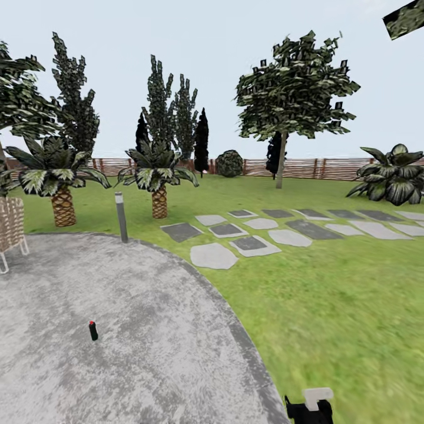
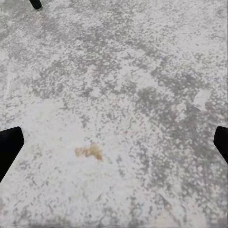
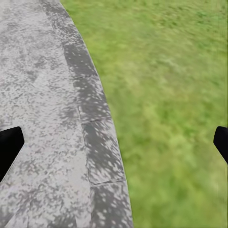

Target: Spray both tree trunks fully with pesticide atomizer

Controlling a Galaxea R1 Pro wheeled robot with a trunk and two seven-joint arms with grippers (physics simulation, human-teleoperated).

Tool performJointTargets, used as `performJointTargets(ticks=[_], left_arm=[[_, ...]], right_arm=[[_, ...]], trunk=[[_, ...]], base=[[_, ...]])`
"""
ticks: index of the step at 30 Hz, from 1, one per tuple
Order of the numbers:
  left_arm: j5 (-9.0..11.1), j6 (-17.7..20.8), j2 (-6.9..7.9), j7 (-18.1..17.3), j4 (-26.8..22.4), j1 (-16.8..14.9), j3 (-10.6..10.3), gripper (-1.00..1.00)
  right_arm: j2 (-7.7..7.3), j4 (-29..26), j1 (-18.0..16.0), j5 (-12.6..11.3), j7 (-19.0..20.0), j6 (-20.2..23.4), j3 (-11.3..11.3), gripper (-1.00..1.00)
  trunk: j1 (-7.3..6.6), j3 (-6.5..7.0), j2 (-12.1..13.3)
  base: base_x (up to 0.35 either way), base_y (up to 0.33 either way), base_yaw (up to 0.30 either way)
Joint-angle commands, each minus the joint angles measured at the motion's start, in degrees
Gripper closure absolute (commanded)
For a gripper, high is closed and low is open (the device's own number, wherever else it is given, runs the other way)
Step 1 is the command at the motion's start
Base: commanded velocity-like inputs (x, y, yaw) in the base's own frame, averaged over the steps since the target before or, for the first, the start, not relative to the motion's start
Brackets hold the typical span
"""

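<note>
That small black atomizer bottle with a red cap (image 1: 93,330) stands upright on the grey paving (image 1: 147,353), well ahead. Probably light, rigid, slick, so I'd pinch mid-body. Left gripper (image 2: 114,147) and right gripper (image 3: 114,147) both spread wide, empty.

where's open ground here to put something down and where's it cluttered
Free: the grey paved circle around the small black red-capped bottle, and the lawn between the paving's edge and the stepping stones. Crowded: the far edge, with the bollard lamp, two short palms and wicker chair.
</note>
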Motion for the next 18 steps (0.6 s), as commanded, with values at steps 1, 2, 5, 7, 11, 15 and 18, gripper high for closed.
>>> performJointTargets(ticks=[1, 2, 5, 7, 11, 15, 18], left_arm=[[0.00, 0.00, 0.00, 0.00, 0.00, 0.01, 0.01, -1.00], [0.00, 0.00, 0.00, 0.00, 0.00, 0.00, 0.01, -1.00], [0.00, 0.00, 0.00, 0.00, 0.00, 0.04, 0.01, -1.00], [0.00, 0.00, 0.00, 0.00, 0.00, -0.01, 0.01, -1.00], [0.00, 0.00, 0.00, 0.00, -0.01, -0.01, 0.01, -1.00], [0.00, 0.00, 0.00, 0.00, 0.00, -0.02, 0.01, -1.00], [0.00, 0.00, 0.00, 0.00, 0.00, 0.01, 0.01, -1.00]], right_arm=[[0.01, 0.00, 0.00, 0.01, 0.00, 0.01, 0.02, -1.00], [0.01, 0.00, 0.00, 0.01, 0.00, 0.03, 0.02, -1.00], [-0.01, 0.00, 0.00, 0.01, 0.00, 0.06, -0.01, -1.00], [-0.03, 0.00, 0.00, 0.01, 0.01, 0.05, -0.01, -1.00], [-0.04, 0.00, 0.00, 0.01, 0.00, 0.05, -0.02, -1.00], [-0.04, 0.00, 0.00, 0.01, 0.00, 0.03, -0.02, -1.00], [-0.03, 0.00, 0.00, 0.01, 0.00, 0.04, -0.02, -1.00]], trunk=[[0.23, -0.18, -0.42], [0.45, -0.36, -0.82], [1.11, -0.90, -2.02], [1.55, -1.26, -2.82], [2.42, -1.98, -4.43], [2.86, -2.34, -5.23], [2.86, -2.34, -5.23]], base=[[0.000, 0.000, 0.238], [0.000, 0.000, 0.159], [0.000, 0.000, 0.036], [0.000, 0.000, 0.006], [0.000, 0.000, 0.000], [0.000, 0.000, 0.000], [0.000, 0.000, 0.000]])
